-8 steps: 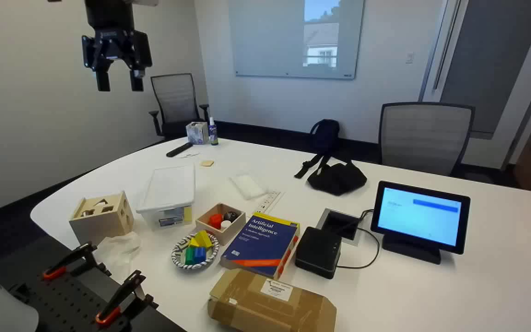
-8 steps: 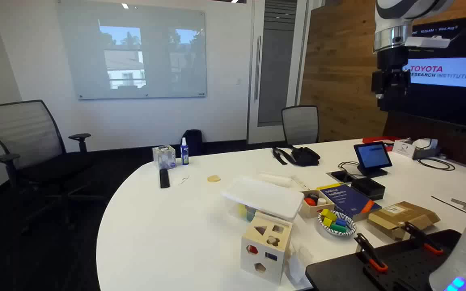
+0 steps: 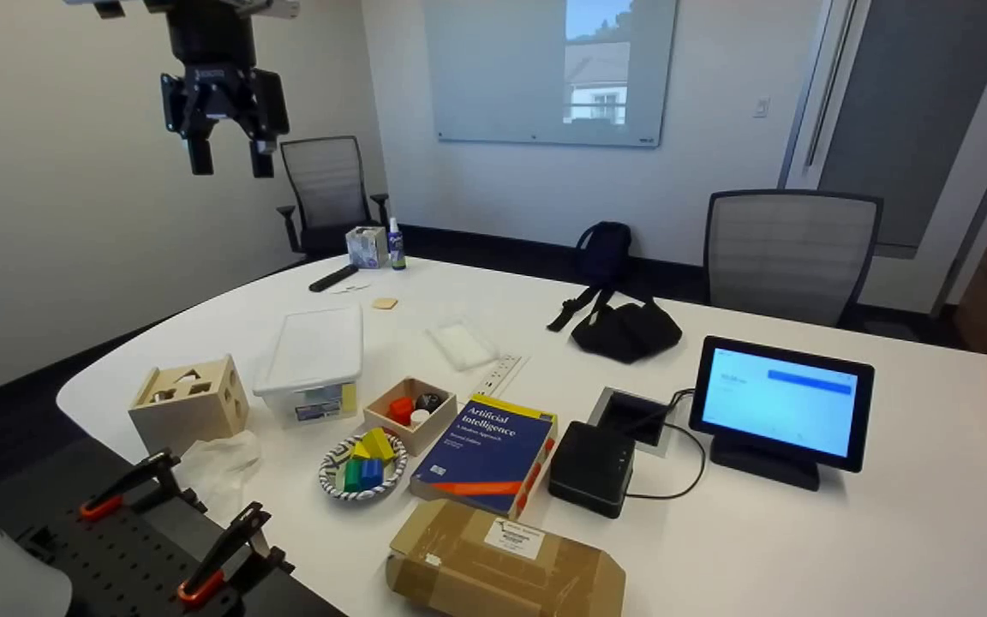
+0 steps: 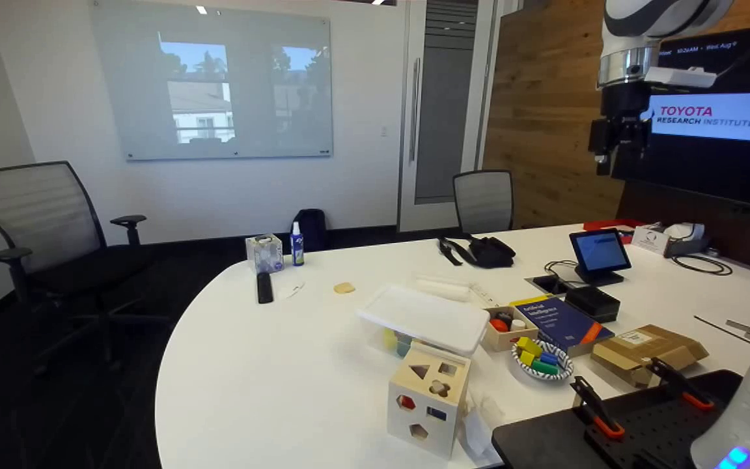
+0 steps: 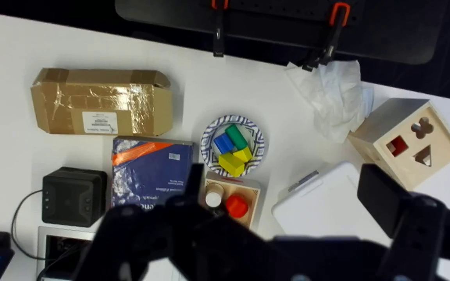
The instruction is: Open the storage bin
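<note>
The storage bin, a translucent whitish box with a flat white lid, stands on the white table in both exterior views (image 3: 318, 347) (image 4: 428, 318). Its lid lies flat on top, and coloured contents show through the side wall. In the wrist view the lid (image 5: 326, 203) shows between the fingers, partly hidden behind the gripper body. My gripper is open and empty, high above the table, in both exterior views (image 3: 232, 170) (image 4: 616, 164). It also shows in the wrist view (image 5: 281, 175), with its jaws wide apart. It touches nothing.
The light wooden box with holes (image 3: 189, 403) stands close beside the bin. A small open wooden box (image 3: 408, 420), a bowl of coloured blocks (image 3: 363, 467) and a book (image 3: 489, 450) are on its other side. Crumpled tissue (image 3: 219, 467) and clamps (image 3: 232, 553) lie near the base.
My gripper has moved slightly right and down in an exterior view and slightly left in another, staying open. The bin and other objects have not moved.
</note>
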Tool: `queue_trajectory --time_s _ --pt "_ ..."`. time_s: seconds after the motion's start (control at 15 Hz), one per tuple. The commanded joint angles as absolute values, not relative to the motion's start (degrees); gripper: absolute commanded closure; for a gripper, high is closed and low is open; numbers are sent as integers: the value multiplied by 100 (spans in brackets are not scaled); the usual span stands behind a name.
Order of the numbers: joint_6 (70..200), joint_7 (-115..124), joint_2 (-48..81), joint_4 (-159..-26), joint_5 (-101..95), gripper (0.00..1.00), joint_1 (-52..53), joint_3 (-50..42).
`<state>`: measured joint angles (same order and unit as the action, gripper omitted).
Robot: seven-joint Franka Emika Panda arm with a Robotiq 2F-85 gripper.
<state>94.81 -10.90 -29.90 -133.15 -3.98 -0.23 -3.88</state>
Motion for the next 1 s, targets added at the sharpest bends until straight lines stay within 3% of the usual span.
queue_trajectory --time_s 0.0,0.53,0.93 --pt "10698 -972 -2869 -13985 91 0 94 -403" --pt "13775 -534 -1744 -15284 919 0 319 -76" --pt "15532 -371 -354 -15482 1186 0 483 60"
